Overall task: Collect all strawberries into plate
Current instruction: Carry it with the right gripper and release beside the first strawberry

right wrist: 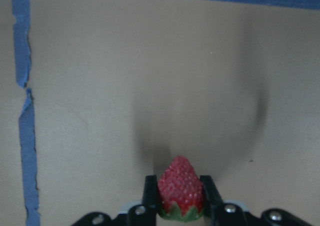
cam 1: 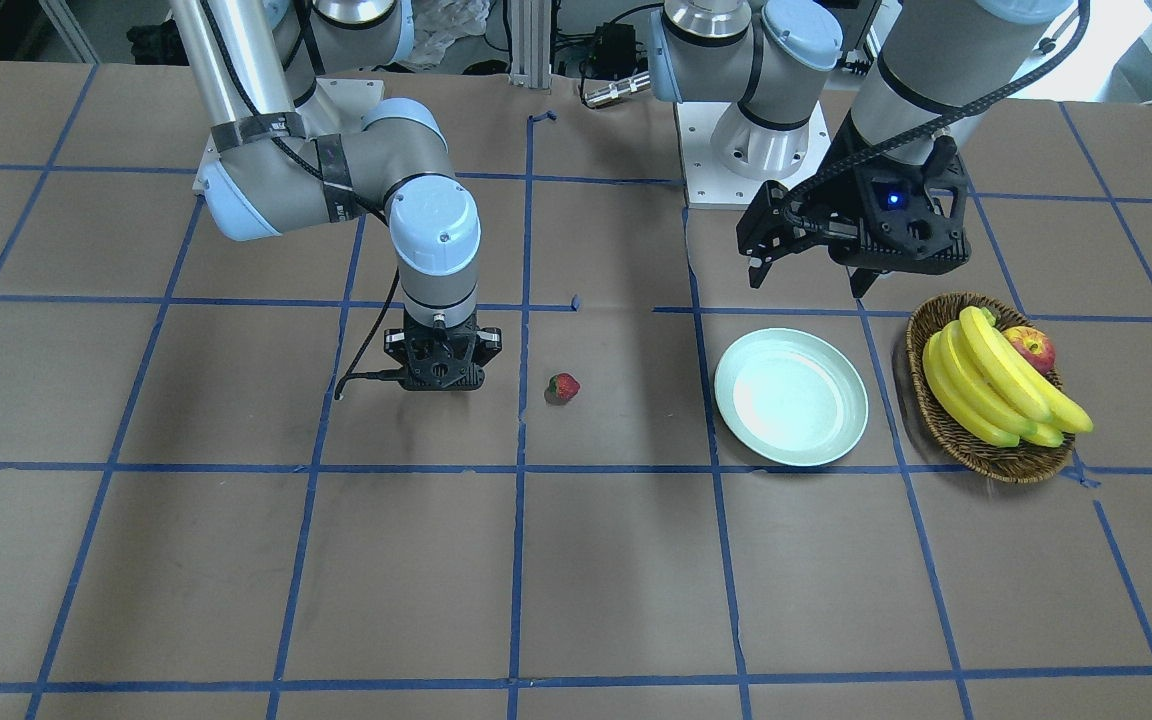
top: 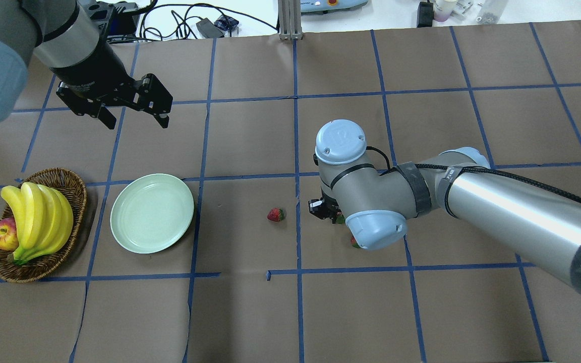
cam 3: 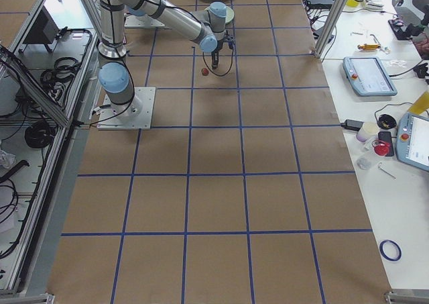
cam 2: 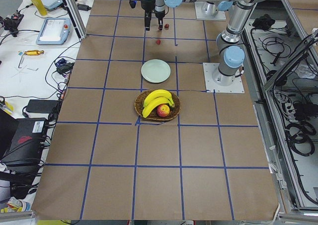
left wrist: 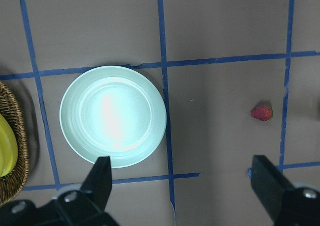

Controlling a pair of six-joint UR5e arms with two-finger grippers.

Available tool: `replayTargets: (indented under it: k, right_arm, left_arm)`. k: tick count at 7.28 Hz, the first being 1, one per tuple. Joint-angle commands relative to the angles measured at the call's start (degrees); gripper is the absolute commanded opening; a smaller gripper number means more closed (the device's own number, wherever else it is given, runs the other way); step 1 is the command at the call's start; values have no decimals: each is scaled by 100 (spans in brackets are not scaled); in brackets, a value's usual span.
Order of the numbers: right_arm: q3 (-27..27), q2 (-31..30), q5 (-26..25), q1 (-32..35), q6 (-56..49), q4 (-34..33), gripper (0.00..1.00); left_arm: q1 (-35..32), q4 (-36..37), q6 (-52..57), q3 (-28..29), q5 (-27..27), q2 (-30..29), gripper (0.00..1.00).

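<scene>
1 held strawberry (right wrist: pixel 180 186): sitting between the right gripper's (right wrist: pixel 180 198) jaws, which are pinching its sides. 2 loose strawberries (top: pixel 276 215): one lying on the table (top: pixel 250 312) between that gripper and the plate (top: pixel 152 219), one beside that gripper. 1 left gripper (top: pixel 137 122): hovering beyond the plate, jaws spread wide.

A wicker basket (cam 1: pixel 986 460) holds bananas (cam 1: pixel 986 385) and an apple (cam 1: pixel 1033 349) on the blue-taped table (cam 1: pixel 636 580); possibly a tablet (cam 2: pixel 52 32) lies on a side desk.

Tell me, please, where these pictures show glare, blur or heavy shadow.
Left wrist view: white glare covers the middle of the plate; the left claw, close to the lens, looks soft. Right wrist view: the whole picture is slightly blurred, with dark, smeared shadows on the table beyond the strawberry in the right claw. Front-facing view: the plate glares too.
</scene>
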Motion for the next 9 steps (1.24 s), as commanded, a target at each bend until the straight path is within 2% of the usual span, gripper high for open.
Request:
replayTargets:
  k: [1, 3, 4, 6, 7, 8, 9]
  right_arm:
    - [-461, -5, 387, 351, 798, 29, 0]
    - [-1049, 135, 468, 949, 1932, -94, 1]
    - [-1374, 415, 486, 1134, 2320, -103, 1]
    - [-1789, 986, 608, 1469, 2639, -173, 1]
    - [-1843, 1198, 905, 1470, 2640, -190, 2]
    - [-1843, 1243, 847, 1461, 2579, -191, 16]
    - [-1852, 1244, 829, 1461, 2570, -199, 77]
  left_arm:
    - [0, -7, 0, 6, 0, -5, 100]
    - [0, -7, 9, 6, 0, -41, 100]
    - [0, -7, 17, 6, 0, -41, 100]
    - [0, -7, 18, 6, -9, -49, 100]
    - [0, -7, 18, 6, -9, -41, 100]
    - [0, -7, 18, -3, -9, -41, 100]
    - [0, -7, 18, -3, -9, -49, 100]
